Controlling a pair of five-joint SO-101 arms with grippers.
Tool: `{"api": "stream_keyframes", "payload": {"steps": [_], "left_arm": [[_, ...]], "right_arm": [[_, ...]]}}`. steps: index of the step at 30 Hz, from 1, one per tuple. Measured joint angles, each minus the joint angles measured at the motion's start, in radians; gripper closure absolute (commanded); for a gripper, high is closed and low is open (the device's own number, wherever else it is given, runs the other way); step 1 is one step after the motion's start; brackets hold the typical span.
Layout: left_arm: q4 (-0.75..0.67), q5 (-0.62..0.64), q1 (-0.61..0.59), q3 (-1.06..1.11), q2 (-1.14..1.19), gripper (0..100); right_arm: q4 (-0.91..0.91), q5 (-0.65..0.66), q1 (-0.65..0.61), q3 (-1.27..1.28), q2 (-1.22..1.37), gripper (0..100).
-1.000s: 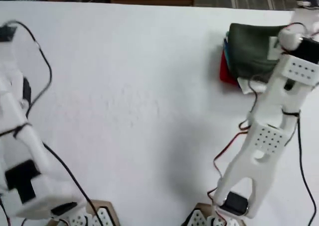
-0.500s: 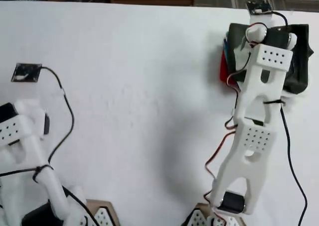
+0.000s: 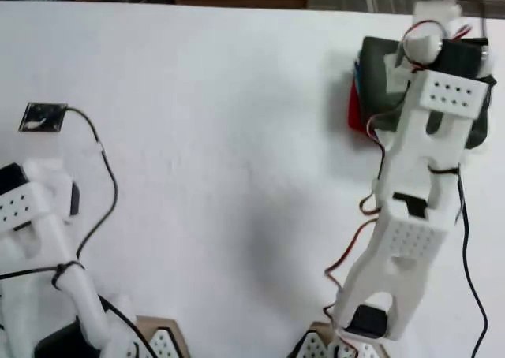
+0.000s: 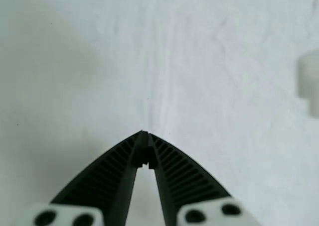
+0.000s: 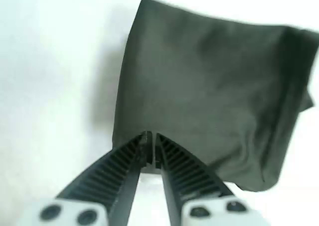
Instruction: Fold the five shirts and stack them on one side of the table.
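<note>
My right gripper (image 5: 149, 139) hangs clenched and empty over the dark green shirt (image 5: 209, 81) topping the folded stack (image 3: 355, 110) at the table's (image 3: 221, 137) two o'clock, my left gripper (image 4: 144, 136) is clenched on nothing at eight, and since stacking looks done, I judge the next move is a clean lift away without snagging cloth.

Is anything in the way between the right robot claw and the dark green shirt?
No, nothing visible is in the way. The right gripper, shut, is at the edge of the dark green shirt, which lies on top of the pile. Whether it touches the cloth, I cannot tell.
</note>
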Motion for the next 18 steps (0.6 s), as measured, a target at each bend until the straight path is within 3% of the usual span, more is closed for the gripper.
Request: {"api": "stream_keyframes", "payload": {"steps": [8, 14, 18], "left_arm": [[-0.006, -0.029, 0.057, 0.135, -0.178, 97], [-0.127, -0.035, 0.204, 0.454, -0.535, 97], [-0.206, -0.035, 0.221, 0.671, -0.786, 97]], "right_arm": [[-0.015, -0.012, -0.143, 0.658, -0.529, 97.9], [-0.245, -0.012, -0.144, 1.249, -0.818, 97.9], [-0.361, -0.012, -0.152, 1.585, -0.947, 97.9]]}}
